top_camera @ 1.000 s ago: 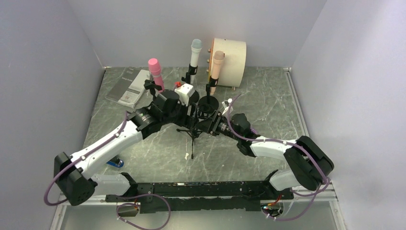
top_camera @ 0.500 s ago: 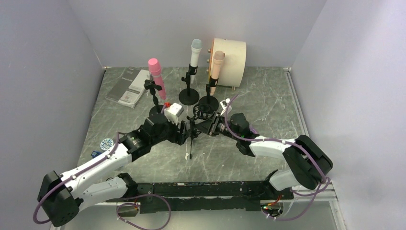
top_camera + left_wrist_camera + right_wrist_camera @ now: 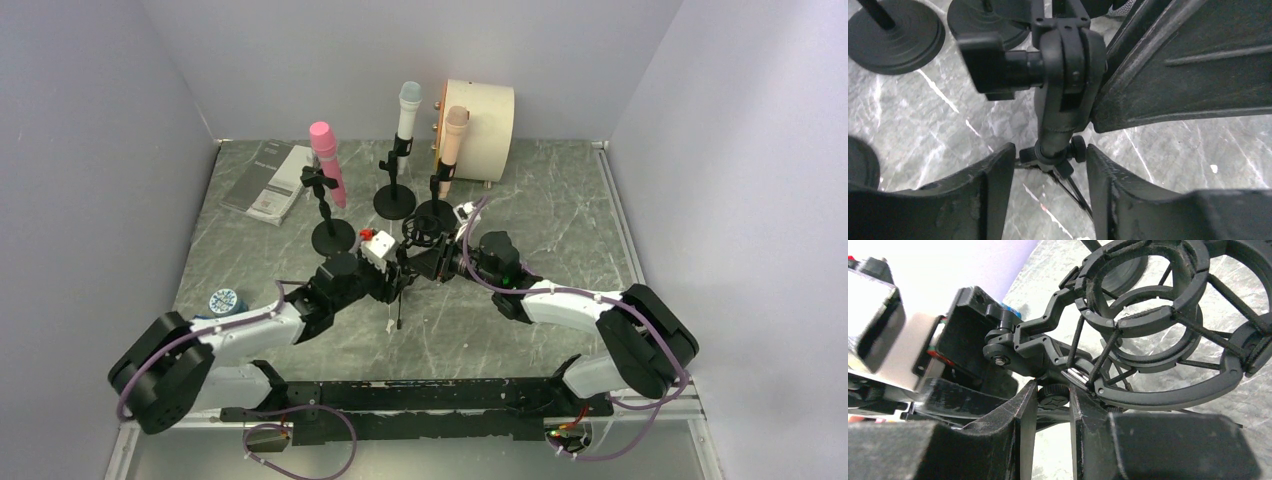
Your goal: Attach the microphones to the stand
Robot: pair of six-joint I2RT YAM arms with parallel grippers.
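Overhead only shows both arms bunched at the tripod stand (image 3: 399, 305), with the pink mic (image 3: 326, 155), white mic (image 3: 407, 112) and peach mic (image 3: 453, 135) clipped upright behind it. Right wrist cam: right gripper (image 3: 1052, 390) pinching the knob (image 3: 1053, 396) under the shock mount (image 3: 1148, 315). Left wrist cam: left gripper (image 3: 1050, 155) loose around the stem (image 3: 1055, 135), gaps either side.

Soft, even light from above fills the overhead view. The marbled table (image 3: 560, 210) has a mild sheen and only faint shadows. Close in on the left wrist, the left gripper (image 3: 1049, 152) looks dim and soft-edged, and the stand (image 3: 1063, 75) is slightly blurred. On the right wrist, the upper-left background blows out white, and the right gripper (image 3: 1053, 390) is out of focus.
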